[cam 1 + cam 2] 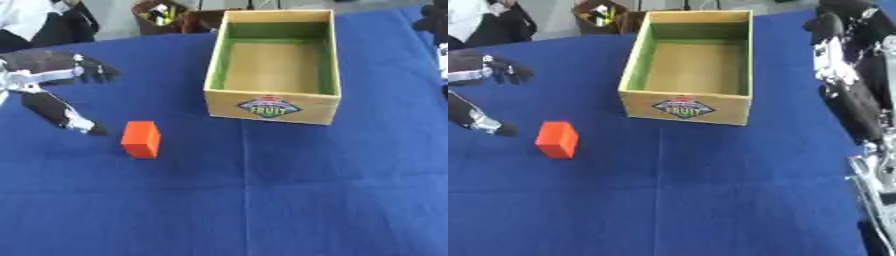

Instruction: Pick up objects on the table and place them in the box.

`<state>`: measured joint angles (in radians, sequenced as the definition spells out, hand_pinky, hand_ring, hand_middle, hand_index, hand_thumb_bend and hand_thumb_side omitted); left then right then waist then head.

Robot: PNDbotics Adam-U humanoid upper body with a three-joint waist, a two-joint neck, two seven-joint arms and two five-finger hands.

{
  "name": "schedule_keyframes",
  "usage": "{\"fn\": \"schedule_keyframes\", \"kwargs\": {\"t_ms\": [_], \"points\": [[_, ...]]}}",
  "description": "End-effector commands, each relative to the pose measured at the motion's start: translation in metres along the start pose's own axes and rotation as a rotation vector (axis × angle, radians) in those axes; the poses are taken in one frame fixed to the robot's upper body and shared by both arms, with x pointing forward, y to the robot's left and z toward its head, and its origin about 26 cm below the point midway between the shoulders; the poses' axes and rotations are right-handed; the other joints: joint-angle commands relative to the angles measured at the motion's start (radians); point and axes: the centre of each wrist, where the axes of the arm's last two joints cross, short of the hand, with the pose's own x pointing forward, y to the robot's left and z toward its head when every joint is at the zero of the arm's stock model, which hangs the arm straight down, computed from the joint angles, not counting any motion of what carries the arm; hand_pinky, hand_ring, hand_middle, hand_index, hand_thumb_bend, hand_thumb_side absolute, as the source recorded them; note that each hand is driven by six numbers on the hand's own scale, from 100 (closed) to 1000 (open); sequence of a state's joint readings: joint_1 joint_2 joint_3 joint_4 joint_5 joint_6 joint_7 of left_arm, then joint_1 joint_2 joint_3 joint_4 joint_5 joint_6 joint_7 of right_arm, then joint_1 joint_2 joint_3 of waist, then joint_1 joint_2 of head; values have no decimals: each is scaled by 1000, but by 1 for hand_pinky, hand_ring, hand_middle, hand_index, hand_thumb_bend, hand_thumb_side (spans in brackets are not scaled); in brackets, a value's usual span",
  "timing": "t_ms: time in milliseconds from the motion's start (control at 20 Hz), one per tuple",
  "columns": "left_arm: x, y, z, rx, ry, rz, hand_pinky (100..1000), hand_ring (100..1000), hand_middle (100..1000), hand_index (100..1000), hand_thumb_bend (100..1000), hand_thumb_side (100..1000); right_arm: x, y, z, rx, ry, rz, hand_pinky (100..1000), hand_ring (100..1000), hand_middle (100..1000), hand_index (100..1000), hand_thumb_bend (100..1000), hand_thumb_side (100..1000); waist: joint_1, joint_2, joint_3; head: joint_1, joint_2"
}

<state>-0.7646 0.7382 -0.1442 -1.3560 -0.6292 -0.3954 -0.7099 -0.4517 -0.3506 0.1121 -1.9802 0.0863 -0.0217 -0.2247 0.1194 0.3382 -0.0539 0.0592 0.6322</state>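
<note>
An orange block (141,139) stands on the blue tablecloth, left of centre. My left hand (52,75) hovers just to its left, open, with the fingers spread toward the right and the thumb (66,114) pointing down at the cloth beside the block, not touching it. Behind and to the right stands the wooden box (271,106), open on top with green inner walls and nothing inside. My right hand (833,22) hangs at the far right beside the box; its fingers are hard to make out.
The blue cloth (262,200) covers the whole table. A brown container of small items (162,15) sits beyond the far edge. My right arm (855,105) runs down the right side.
</note>
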Motion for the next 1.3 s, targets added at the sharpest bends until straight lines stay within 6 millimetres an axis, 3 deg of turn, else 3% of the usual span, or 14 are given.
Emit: {"fn": "schedule_keyframes", "kwargs": {"t_ms": [50,300,550,750,1300], "points": [[0,12,1,-44,11,-65,750,815,820,990,710,671,7,-2,-3,8,-28,3,918,868,591,803,100,600,-2,-22,2,-2,0],[3,15,-7,-138,35,-102,769,840,850,998,659,619,7,-2,-4,12,-29,0,919,869,590,803,100,600,-2,-17,-1,1,4],[6,9,-19,-209,15,-107,777,844,855,1000,768,627,7,-1,-3,17,-26,-3,922,870,589,802,100,602,-3,-11,-2,1,1],[10,10,-23,-217,-22,-94,774,838,848,1000,777,634,7,-1,-3,22,-23,-3,923,871,588,801,100,604,-4,-6,-3,2,-3],[19,5,-31,-259,-57,-152,786,844,848,982,713,603,7,0,-3,25,-23,-5,926,872,587,801,100,603,-2,1,-3,2,-7]]}}
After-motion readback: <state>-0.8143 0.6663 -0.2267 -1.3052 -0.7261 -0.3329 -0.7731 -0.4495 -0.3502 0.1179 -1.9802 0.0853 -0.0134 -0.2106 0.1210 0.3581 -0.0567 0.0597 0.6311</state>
